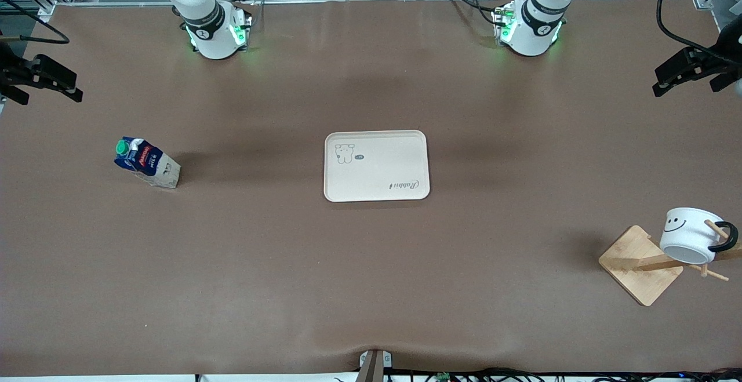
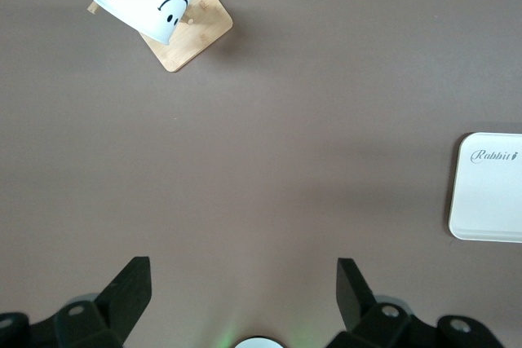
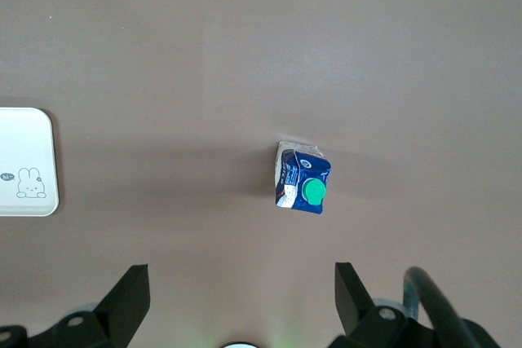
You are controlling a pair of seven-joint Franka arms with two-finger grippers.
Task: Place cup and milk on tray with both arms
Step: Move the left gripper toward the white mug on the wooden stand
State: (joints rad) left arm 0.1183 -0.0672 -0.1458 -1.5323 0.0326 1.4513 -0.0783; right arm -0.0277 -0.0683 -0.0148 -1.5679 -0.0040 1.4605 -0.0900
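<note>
Both arms wait high over the bench [image 1: 371, 289], left gripper [image 2: 245, 291] and right gripper [image 3: 242, 292] spread wide. The milk carton [image 1: 146, 162] stands toward the right arm's end, the smiley mug [image 1: 690, 234] hangs on a wooden rack [image 1: 640, 266] toward the left arm's, the cream tray [image 1: 377, 166] between them.

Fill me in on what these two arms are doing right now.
Nothing is being held. The left gripper and right gripper are both open, high over the table. The milk carton stands toward the right arm's end, and the smiley mug hangs on a wooden rack toward the left arm's end. The cream tray sits bare mid-table, so neither item is on it yet.
</note>
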